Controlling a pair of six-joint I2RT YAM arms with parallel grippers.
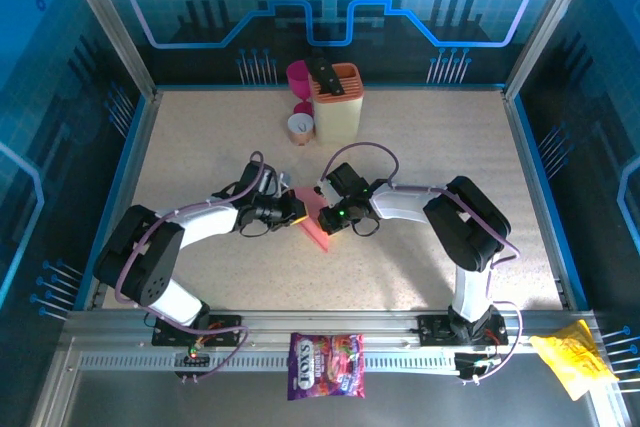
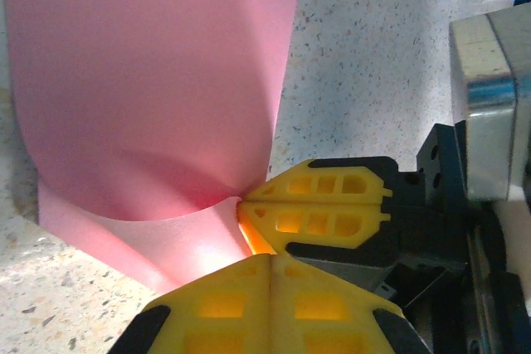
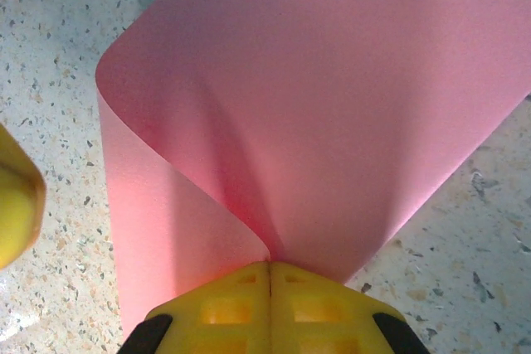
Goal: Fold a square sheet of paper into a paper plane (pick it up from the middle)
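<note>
Item inspected: the square sheet of paper [image 1: 316,225] stood off the worktop [image 1: 200,147] near its centre, between the two arms. It was bowed over into a soft loop, with one edge trailing down to the surface.
Right tool [image 1: 328,215]: the jaws were fully closed on the sheet, pinching it where the loop gathered to a point.
Left tool [image 1: 296,211]: the jaws were fully closed, tips close against the lower layer of the sheet and just beside the right tool. Whether paper lay between them could not be confirmed.
Condition of sheet: it was smooth and matte, with no sharp crease visible, so folding was judged to be at an early stage.
Handling, judged: the sheet was very light and limp. It sagged and curled under its own weight, marked easily, and was likely to tear or slip if the two tools pulled apart.
Where to hold, judged: a shallow pinch on an edge or at the gathered middle, with the free layer pressed flat to the worktop to set a crease.
Risk, judged: a skewed fold if the loop collapsed off-line.
</note>
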